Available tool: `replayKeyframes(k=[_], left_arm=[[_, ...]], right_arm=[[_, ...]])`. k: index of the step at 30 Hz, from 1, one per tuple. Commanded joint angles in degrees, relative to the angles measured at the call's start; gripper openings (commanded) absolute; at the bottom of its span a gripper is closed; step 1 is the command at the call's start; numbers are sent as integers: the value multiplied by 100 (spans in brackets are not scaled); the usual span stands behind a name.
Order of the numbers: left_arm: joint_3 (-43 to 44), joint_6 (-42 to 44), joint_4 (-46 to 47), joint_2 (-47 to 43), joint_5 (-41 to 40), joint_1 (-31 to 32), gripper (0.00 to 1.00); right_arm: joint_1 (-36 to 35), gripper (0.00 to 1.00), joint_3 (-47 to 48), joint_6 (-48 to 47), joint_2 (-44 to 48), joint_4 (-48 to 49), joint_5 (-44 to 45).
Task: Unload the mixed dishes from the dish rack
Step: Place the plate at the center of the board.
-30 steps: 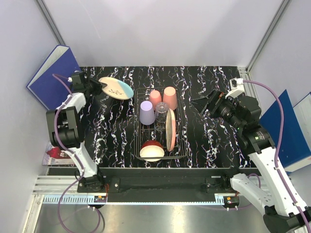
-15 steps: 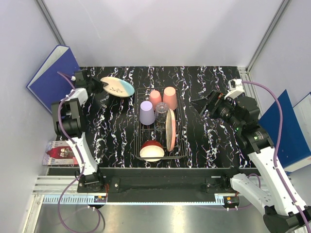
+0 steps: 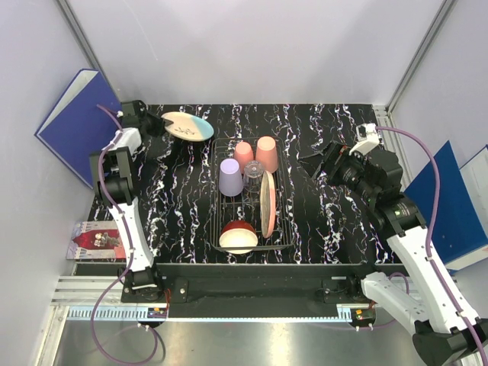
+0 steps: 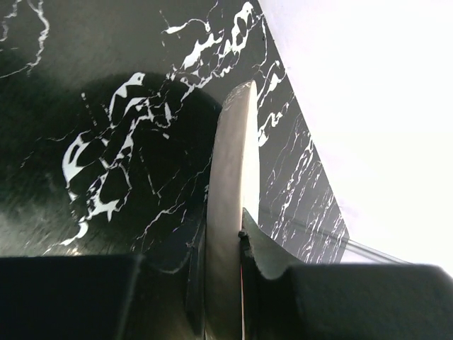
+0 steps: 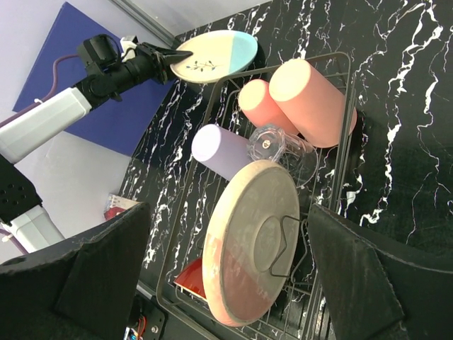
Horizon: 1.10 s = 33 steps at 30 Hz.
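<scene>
Six dishes sit in the dish rack (image 3: 286,229), mid-bench (image 3: 320,122), w/ a seventh held outside it.

Nearest the arm bases, at the rack's near end: red bowl (image 3: 238,236), tilted so the cream inside shows. Just behind it on the R side, a salmon-pink plate (image 3: 267,203) stands on edge, running near-to-far along the rack's R wall. On the L side, approx level w/ the plate's far half, is the lavender cup (image 3: 231,177), bottom up. The clear glass (image 3: 253,168) is btwn that cup and the plate's far end, just beside both. At the far end are two salmon-pink cups (image 3: 244,155), side by side, bottoms up, the R one larger in view.

R claw (image 3: 316,164) hangs above the bench to the R of the rack, aimed toward it. Its fingers (image 5: 106,262) are spread wide w/ nothing btwn them.

Farthest out, at the far-L of the bench, the L claw (image 3: 156,124) is clamped on the rim of the blue-and-cream plate (image 3: 187,126). The plate is clear of the rack, face up, blue part to the R. Wrist cam shows it edge-on btwn the pads. Can't tell if it touches the bench.

Blue binders lean at both sides, L (image 3: 72,122) and R (image 3: 450,213).
</scene>
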<state>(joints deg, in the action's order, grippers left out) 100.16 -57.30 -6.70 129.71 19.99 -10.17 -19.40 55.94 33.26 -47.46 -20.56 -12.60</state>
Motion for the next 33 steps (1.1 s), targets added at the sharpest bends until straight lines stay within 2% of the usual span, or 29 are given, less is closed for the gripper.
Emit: replayKeyframes(k=[1,9,13,21,26,33], left_arm=[[162,-71,-42,46,49,86,0],[-418,-1,72,-33,146,112,17],[-576,78,28,2,207,112,30],[-734,140,-86,-25,269,121,41],[-901,87,-252,-209,312,121,54],[-1306,43,-762,-824,260,112,59]], right_arm=[[-3,100,22,-118,-52,113,144],[-3,100,39,-179,-61,87,196],[-3,100,145,-258,-18,-36,311],[-11,100,154,-214,-44,-63,285],[-11,100,154,-197,-35,-63,267],[-11,100,171,-153,44,-71,284]])
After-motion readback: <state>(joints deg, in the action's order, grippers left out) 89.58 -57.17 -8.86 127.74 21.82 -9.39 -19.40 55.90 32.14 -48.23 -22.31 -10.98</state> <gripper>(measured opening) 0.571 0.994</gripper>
